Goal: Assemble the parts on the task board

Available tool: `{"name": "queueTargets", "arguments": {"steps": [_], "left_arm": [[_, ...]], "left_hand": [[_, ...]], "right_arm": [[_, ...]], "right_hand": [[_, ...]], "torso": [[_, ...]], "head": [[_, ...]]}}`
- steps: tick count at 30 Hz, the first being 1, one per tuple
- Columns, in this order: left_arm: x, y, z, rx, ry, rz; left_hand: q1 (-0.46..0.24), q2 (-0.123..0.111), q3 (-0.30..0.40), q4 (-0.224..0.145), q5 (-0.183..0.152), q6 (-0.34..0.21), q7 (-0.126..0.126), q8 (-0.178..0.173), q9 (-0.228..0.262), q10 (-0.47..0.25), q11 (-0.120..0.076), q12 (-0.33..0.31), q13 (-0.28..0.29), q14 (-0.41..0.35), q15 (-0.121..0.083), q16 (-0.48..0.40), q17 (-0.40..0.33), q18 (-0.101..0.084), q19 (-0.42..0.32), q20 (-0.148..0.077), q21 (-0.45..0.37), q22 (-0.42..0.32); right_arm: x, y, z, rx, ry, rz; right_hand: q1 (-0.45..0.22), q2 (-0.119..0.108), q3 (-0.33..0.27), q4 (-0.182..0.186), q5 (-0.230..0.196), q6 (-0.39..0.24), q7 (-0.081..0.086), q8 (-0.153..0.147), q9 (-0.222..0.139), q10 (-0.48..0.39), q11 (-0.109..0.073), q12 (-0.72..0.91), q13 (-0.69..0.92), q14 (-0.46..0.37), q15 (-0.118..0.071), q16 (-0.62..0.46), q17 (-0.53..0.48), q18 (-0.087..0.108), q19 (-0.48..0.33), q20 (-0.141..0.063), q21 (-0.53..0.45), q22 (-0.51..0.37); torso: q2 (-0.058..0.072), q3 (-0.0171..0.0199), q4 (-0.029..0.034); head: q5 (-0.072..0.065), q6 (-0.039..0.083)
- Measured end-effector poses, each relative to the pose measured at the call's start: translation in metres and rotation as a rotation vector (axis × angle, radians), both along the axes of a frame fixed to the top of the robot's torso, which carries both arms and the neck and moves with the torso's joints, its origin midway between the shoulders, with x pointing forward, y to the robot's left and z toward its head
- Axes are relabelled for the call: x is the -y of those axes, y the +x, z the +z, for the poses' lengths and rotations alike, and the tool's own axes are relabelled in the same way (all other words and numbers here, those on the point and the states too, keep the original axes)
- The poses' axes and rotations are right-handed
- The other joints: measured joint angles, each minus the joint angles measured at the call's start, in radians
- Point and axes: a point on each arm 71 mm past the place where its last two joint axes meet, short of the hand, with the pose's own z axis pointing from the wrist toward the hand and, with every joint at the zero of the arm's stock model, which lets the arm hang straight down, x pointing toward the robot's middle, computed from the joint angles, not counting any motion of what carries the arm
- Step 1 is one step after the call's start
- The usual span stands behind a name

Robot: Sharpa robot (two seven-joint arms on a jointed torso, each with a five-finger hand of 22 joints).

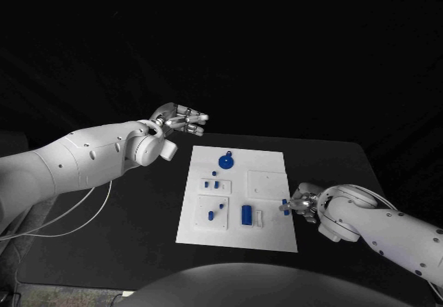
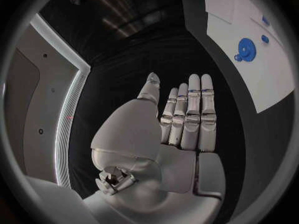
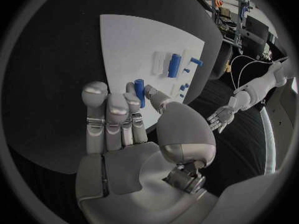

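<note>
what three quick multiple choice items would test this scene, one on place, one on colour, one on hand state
1. Where is the right hand?
A. at the task board's right edge
B. beyond the board's far edge
C. off the table

2. What colour is the gear-shaped part?
A. red
B. blue
C. green

3. What is the left hand doing?
A. gripping the gear
B. pressing on the board
C. holding nothing, fingers extended

Answers: 1 A, it sits at the task board's right edge, pinching a small blue peg. 2 B, it is plainly blue. 3 C, the left wrist view shows straight fingers, nothing held.
</note>
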Motion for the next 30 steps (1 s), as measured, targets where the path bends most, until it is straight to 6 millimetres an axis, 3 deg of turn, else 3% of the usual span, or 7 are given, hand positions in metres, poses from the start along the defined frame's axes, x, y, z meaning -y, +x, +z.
{"name": "queueTargets", "arguments": {"steps": [12, 30], "left_arm": [[0.002, 0.0, 0.0, -0.002, -0.001, -0.004], [0.005, 0.0, 0.0, -0.004, -0.003, -0.01]], "left_hand": [[0.0, 0.0, 0.0, 0.0, 0.0, 0.0, 0.0, 0.0, 0.0, 0.0, 0.0, 0.0, 0.0, 0.0, 0.0, 0.0, 0.0, 0.0, 0.0, 0.0, 0.0, 0.0], [0.0, 0.0, 0.0, 0.0, 0.0, 0.0, 0.0, 0.0, 0.0, 0.0, 0.0, 0.0, 0.0, 0.0, 0.0, 0.0, 0.0, 0.0, 0.0, 0.0, 0.0, 0.0]], "right_arm": [[-0.04, -0.006, -0.016, -0.068, 0.066, 0.028], [-0.058, -0.01, -0.033, -0.121, 0.07, 0.043]], "right_hand": [[-0.005, -0.005, -0.002, -0.004, 0.019, 0.0, 0.0, 0.0, 0.0, 0.0, 0.0, 0.0, -0.001, 0.0, 0.0, 0.0, -0.002, 0.0, 0.0, 0.0, 0.0, 0.0], [-0.005, -0.005, -0.008, -0.01, 0.031, 0.0, 0.0, -0.001, 0.0, 0.0, 0.0, 0.0, -0.002, -0.002, 0.002, 0.0, -0.004, 0.0, 0.0, 0.0, 0.0, 0.0]], "torso": [[0.001, -0.0007, 0.001], [0.0, 0.0004, -0.001]], "head": [[0.0, 0.0], [0.002, 0.0]]}}
